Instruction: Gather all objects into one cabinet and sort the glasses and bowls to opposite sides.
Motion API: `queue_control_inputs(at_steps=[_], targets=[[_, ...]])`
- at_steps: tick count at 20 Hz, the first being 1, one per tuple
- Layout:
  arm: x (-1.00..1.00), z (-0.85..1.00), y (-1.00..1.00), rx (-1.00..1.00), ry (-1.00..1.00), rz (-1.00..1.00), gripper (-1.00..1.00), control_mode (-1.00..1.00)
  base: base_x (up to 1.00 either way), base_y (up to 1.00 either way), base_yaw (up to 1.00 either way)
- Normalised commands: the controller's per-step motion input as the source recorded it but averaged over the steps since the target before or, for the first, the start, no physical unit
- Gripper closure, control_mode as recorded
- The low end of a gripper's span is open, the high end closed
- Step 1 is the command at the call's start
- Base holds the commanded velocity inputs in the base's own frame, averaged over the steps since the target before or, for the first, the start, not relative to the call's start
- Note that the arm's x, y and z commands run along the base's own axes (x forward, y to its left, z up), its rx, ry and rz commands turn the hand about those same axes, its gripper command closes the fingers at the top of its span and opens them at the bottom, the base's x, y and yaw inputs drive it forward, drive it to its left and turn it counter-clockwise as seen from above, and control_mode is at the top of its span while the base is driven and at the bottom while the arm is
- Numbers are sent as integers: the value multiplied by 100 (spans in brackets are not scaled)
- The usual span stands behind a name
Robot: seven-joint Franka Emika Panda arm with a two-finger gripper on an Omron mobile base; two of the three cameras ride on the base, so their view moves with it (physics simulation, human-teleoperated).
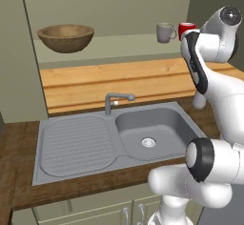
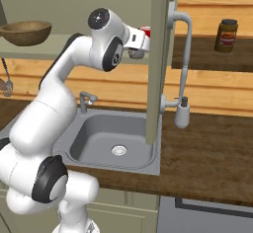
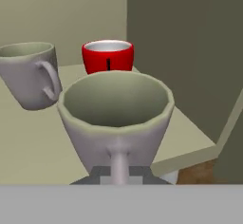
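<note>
The wide olive cabinet's pale shelf carries a brown wooden bowl at its left end. A grey mug and a red mug stand at its right end. My gripper is shut on the handle of a second grey mug, held upright over the shelf's front right edge. Just beyond it stand the red mug and, to the left, the other grey mug. From the right base view, the gripper is beside the cabinet's open door, with the red mug behind it.
Below the shelf a grey sink with a faucet is set in a wooden counter. A tall pale door handle and a brown jar lie right of the cabinet door. A slotted spatula hangs at far left.
</note>
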Motion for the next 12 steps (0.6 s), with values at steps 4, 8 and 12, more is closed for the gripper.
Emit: queue_control_inputs(at_steps=[4, 8, 12], targets=[[12, 0, -23, 0, 0, -2, 100, -100, 0, 0, 0], [20, 0, -8, 0, 0, -1, 100, -100, 0, 0, 0], [22, 0, 0, 0, 0, -2, 100, -100, 0, 0, 0]])
